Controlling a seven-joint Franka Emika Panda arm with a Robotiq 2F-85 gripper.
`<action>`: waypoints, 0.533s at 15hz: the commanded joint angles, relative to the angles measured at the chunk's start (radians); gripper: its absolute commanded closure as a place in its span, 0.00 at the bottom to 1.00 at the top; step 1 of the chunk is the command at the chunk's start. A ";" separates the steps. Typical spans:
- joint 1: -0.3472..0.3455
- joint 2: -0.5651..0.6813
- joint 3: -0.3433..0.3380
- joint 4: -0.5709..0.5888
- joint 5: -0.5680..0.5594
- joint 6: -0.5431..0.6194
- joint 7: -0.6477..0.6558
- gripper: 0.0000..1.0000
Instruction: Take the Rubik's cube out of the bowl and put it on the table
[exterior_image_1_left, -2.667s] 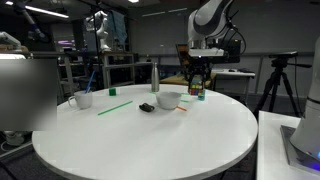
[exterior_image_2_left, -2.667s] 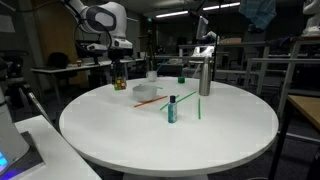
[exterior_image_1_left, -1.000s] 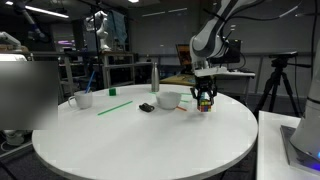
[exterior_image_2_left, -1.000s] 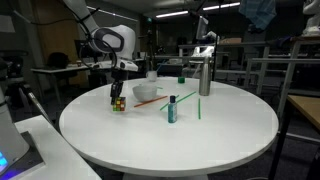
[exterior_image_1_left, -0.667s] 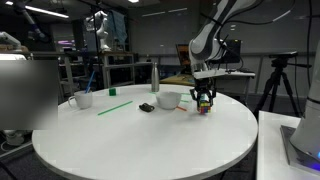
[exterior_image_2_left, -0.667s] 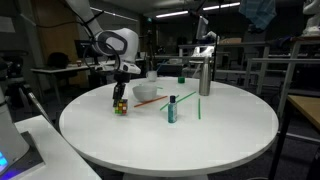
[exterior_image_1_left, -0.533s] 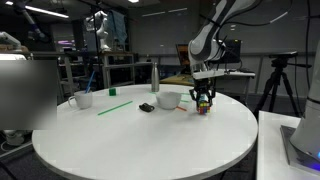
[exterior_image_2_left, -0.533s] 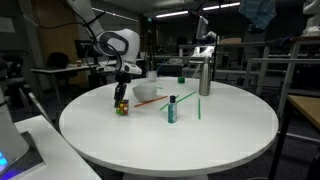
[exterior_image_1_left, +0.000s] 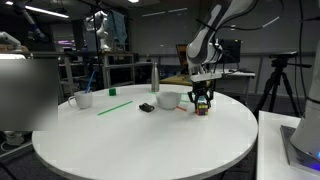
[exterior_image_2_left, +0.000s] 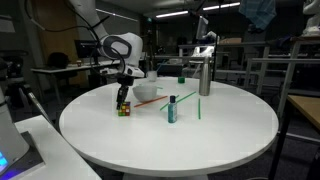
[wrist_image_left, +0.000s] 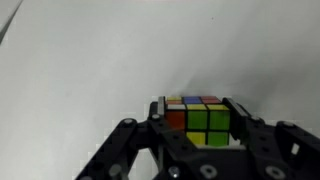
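Cube lowered to the table (exterior_image_1_left: 150, 140), gripper (exterior_image_1_left: 202, 102) clamped on it

The Rubik's cube (wrist_image_left: 205, 120) sits pinched between the two fingers (wrist_image_left: 243, 128) – coloured faces toward the wrist camera, white tabletop directly beneath. Compared with 2.7 s ago, when the gripper hung higher above the table, it has come down, so the cube (exterior_image_2_left: 124, 109) is now at the surface; whether it touches is unclear. The bowl (exterior_image_2_left: 147, 92) stands just beside the gripper in both exterior views – apart from it, with the cube outside its rim.
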 joint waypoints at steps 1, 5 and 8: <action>-0.004 0.027 -0.008 0.030 0.023 -0.004 -0.041 0.09; -0.002 0.015 -0.008 0.022 0.023 -0.012 -0.036 0.00; 0.009 -0.049 -0.015 0.005 -0.005 -0.042 -0.011 0.00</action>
